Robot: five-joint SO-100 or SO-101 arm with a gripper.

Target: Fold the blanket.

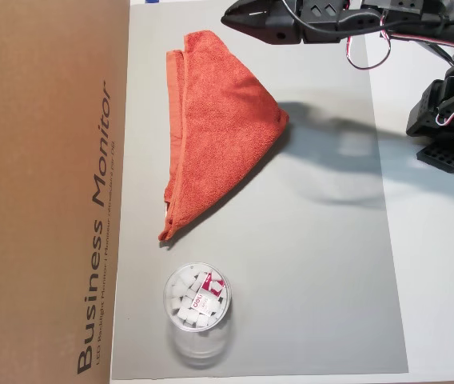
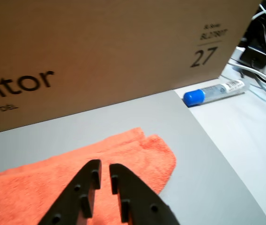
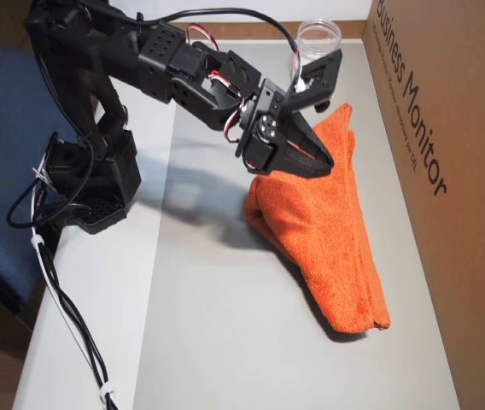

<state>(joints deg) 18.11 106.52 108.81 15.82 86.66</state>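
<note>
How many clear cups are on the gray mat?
1. The clear cup stands on the gray mat near its edge, beside the cardboard box, apart from the folded blanket. None seems hidden.

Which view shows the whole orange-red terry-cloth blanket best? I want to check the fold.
An overhead view shows the orange-red terry-cloth blanket best: the full folded triangle, unobstructed, with its layered edge. In the other overhead view the pincer covers part of it. The wrist view shows only one end.
</note>
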